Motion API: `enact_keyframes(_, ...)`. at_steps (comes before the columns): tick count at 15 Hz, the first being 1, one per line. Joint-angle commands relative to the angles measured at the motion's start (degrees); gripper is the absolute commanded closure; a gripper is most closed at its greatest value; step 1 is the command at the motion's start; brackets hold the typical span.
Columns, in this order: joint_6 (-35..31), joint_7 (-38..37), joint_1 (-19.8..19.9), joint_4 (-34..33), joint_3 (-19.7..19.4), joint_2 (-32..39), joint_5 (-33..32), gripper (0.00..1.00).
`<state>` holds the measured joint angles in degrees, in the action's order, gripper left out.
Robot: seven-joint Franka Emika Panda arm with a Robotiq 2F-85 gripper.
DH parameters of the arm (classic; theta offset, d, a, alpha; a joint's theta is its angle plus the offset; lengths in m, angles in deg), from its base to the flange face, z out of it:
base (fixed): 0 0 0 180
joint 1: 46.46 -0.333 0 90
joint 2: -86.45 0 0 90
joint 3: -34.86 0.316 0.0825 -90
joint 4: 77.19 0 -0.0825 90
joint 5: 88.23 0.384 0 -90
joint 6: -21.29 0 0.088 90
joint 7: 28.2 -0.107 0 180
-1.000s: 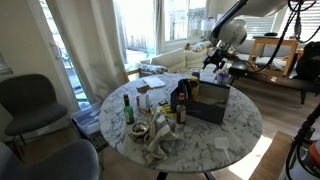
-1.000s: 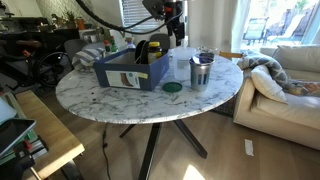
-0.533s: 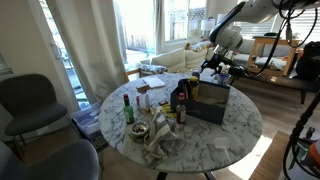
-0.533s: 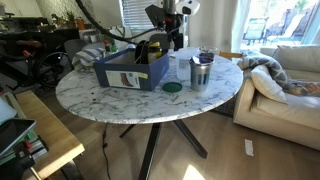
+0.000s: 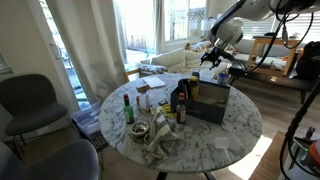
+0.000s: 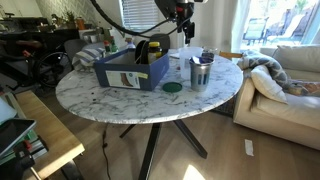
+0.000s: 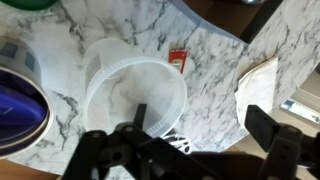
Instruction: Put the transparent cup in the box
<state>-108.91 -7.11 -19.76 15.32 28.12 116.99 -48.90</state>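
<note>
just beneath end effector (image 7: 200,140): transparent cup (image 7: 135,95)

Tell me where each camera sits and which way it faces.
Exterior view: behind the grey chairs, facing across the marble table toward the windows; the arm and gripper hang near the box.
Exterior view: low beside the table, facing the box and sofa; the gripper enters from the top.
Wrist view: looks straight down on the transparent cup; the open gripper shows along the bottom.
Both exterior views share box, table and gripper.
</note>
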Motion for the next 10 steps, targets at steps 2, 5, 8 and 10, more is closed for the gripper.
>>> enact_keyframes(2,0.8,0.02,1.31,-3.1,0.15,1.01,-1.21,0.0)
enact_keyframes(5,-0.57,0.18,1.13,-4.24,-0.5,1.93,-3.5,0.0)
enact_keyframes(8,-1.0,-1.67,-0.22,-6.77,-0.27,5.68,-6.39,0.0)
enact_keyframes(10,0.83,-3.33,-0.78,-8.52,0.07,7.97,-9.31,0.0)
